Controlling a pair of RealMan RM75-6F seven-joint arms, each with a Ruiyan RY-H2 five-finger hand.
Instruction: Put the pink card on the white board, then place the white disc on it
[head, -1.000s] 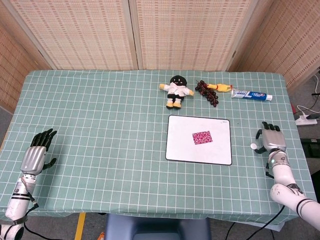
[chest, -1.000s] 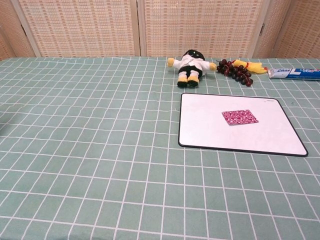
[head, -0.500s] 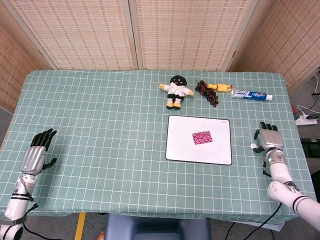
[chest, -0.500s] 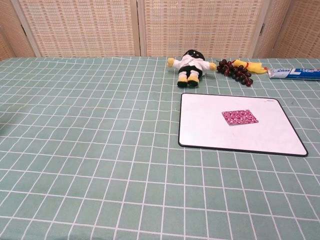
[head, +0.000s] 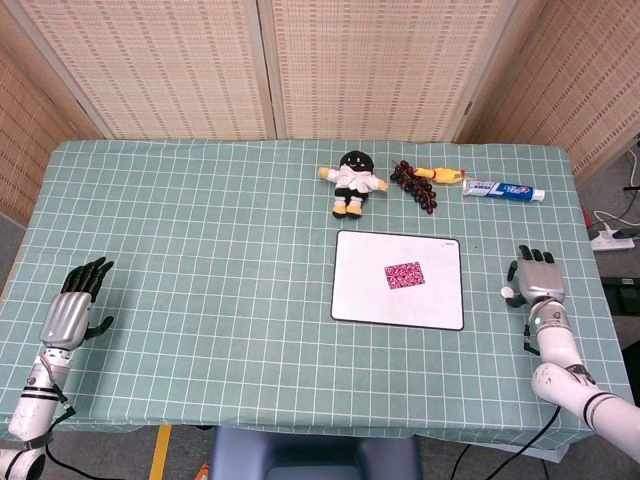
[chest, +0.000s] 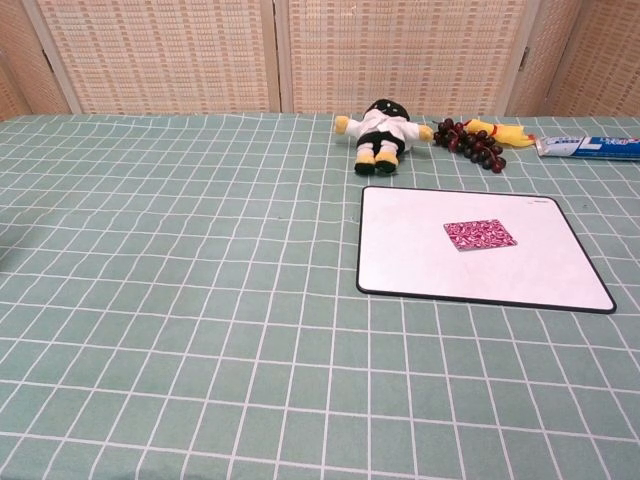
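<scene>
Pink card (head: 404, 275) already lay on the white board (head: 360, 290), left of the right hand (head: 538, 280), which was reaching for the white disc (head: 507, 293) for placing; left hand (head: 75, 308) lay open, idle

Looks like a staged indoor test setup, probably a lab. Woven reed screens (head: 270, 65) boxing in the top of frame, checked green cloth (head: 200, 250) over a table. Cables and power strip (head: 612, 238) on the floor, far right edge. Yellow floor tape (head: 160, 452) at bottom left.
</scene>
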